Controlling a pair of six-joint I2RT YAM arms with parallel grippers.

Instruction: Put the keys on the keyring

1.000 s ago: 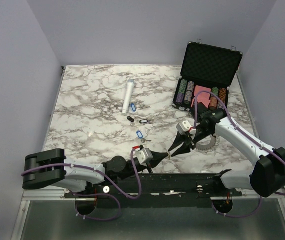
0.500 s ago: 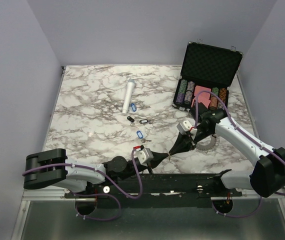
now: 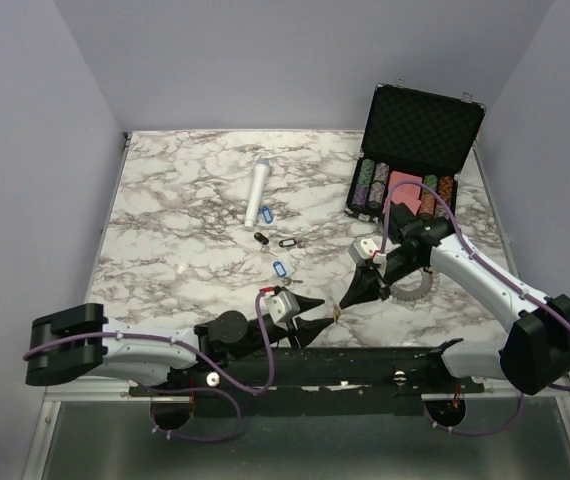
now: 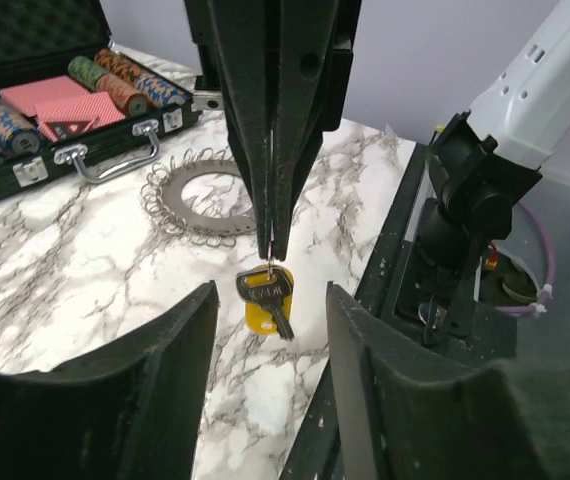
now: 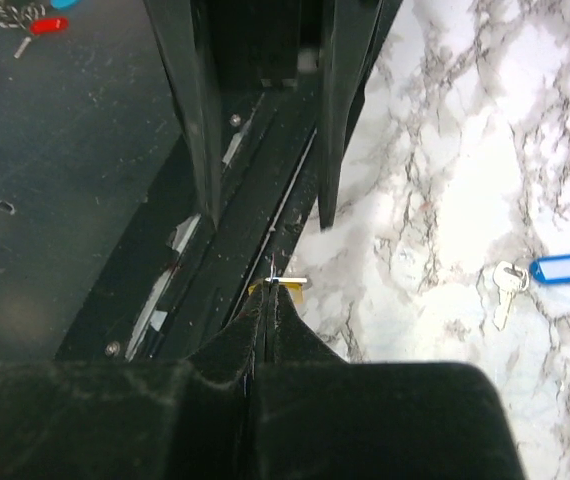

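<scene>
A small key with a yellow tag (image 4: 265, 300) hangs well above the marble near the front edge. My right gripper (image 4: 273, 250) reaches in from the right, shut on the key's little loop; the right wrist view shows its closed tips (image 5: 272, 290) with the yellow tag (image 5: 293, 288) just beyond. My left gripper (image 4: 270, 292) is open, one finger on each side of the hanging key and touching nothing. The keyring (image 3: 412, 288) lies flat under the right arm, also seen behind the key (image 4: 205, 200). Several more tagged keys (image 3: 281, 271) lie mid-table.
An open black case of poker chips and cards (image 3: 410, 160) stands at the back right. A white cylinder (image 3: 258, 193) lies at centre back. The black base rail (image 3: 365, 365) runs along the near edge, close to both grippers. A blue-tagged key (image 5: 563, 268) lies left of the right gripper.
My left gripper opened, let go of the yellow-tagged key and drew back a little to the left. My right gripper closed on the key and now holds it alone.
</scene>
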